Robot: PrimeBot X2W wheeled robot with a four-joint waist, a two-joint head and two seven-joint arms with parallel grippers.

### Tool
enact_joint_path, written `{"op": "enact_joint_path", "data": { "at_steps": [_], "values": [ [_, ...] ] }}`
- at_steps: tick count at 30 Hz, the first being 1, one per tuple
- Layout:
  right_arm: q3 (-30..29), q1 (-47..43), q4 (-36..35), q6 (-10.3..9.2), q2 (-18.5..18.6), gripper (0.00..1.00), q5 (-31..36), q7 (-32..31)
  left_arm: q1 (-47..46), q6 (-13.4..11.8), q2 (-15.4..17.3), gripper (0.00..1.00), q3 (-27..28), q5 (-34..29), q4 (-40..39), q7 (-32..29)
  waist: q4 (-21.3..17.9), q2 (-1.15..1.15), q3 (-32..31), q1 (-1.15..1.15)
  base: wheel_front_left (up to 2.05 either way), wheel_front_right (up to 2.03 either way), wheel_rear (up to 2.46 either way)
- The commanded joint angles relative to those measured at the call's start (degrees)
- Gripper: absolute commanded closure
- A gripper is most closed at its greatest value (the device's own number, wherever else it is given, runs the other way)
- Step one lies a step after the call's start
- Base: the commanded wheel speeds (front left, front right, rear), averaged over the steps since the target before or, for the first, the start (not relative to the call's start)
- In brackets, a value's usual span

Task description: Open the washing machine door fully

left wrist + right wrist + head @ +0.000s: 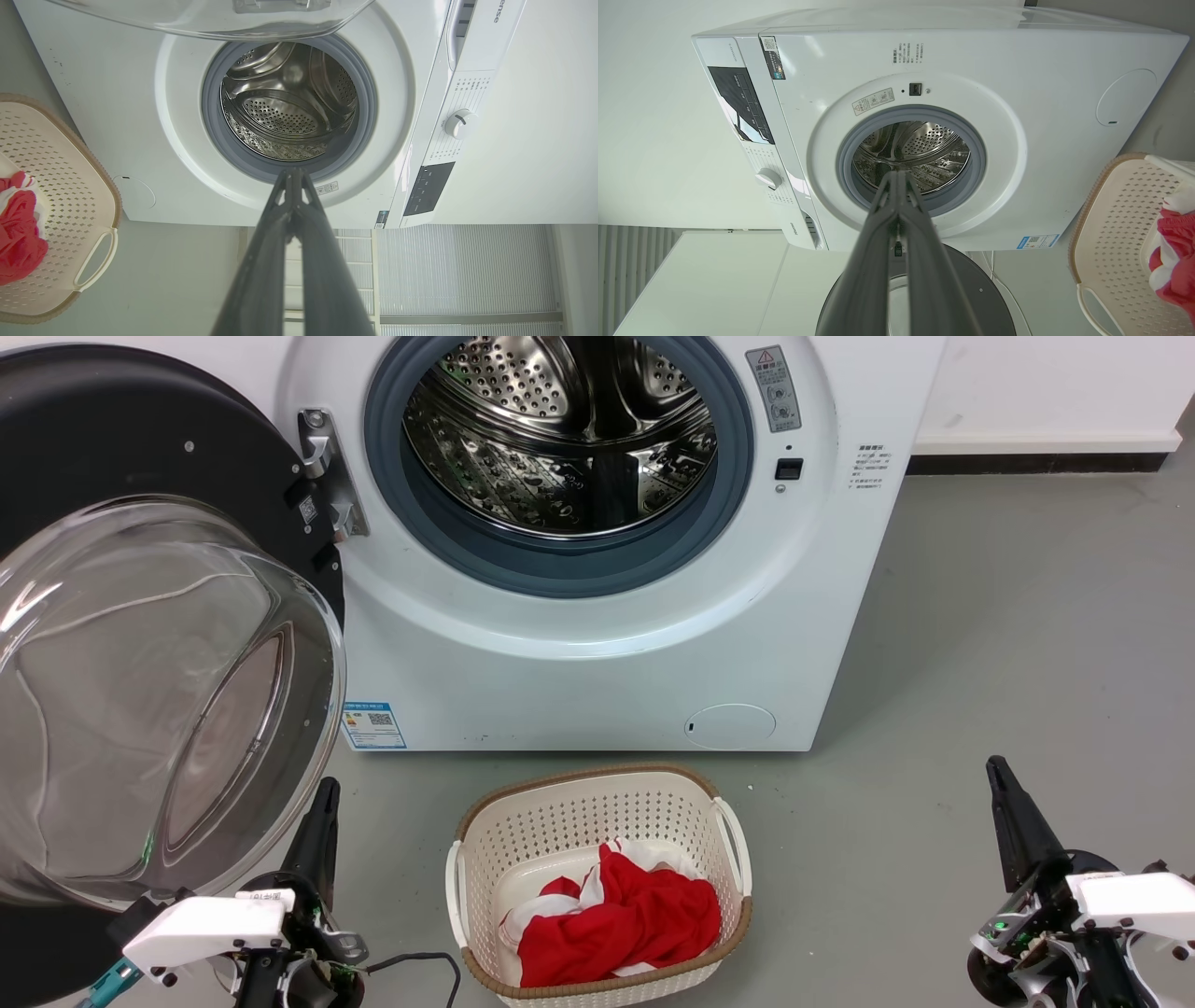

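Observation:
The washing machine door stands swung wide open at the left of the head view, its black frame and clear glass bowl facing me, hinged at the metal bracket. The bowl's rim shows at the top of the left wrist view as the door, and the dark frame of the door lies behind the fingers in the right wrist view. The steel drum is exposed inside the grey rubber ring. My left gripper is shut, just below the glass bowl, holding nothing. My right gripper is shut and empty, low at the right over the floor.
A cream laundry basket with red and white cloth stands on the grey floor in front of the machine, between my two arms. The small round filter flap sits low on the machine's front. A white wall runs behind at the right.

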State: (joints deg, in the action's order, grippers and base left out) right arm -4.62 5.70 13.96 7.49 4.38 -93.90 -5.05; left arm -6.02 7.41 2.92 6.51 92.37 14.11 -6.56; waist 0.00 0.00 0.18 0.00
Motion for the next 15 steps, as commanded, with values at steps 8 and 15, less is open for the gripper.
{"op": "enact_joint_path", "data": {
  "at_steps": [8,15],
  "values": [
    [-0.25,0.70,0.10,-0.01,-0.34,1.00,0.12,-0.24,-0.41,0.29,-0.09,1.00,0.21,0.06,0.04,-0.17,0.00,0.00,0.00,0.00,0.00,0.00,0.00],
    [-0.39,0.72,0.11,-0.01,-0.42,1.00,0.23,-0.40,-0.41,0.29,-0.09,1.00,0.20,0.06,0.04,-0.17,0.00,0.00,0.00,0.00,0.00,0.00,0.00]
  ]
}}
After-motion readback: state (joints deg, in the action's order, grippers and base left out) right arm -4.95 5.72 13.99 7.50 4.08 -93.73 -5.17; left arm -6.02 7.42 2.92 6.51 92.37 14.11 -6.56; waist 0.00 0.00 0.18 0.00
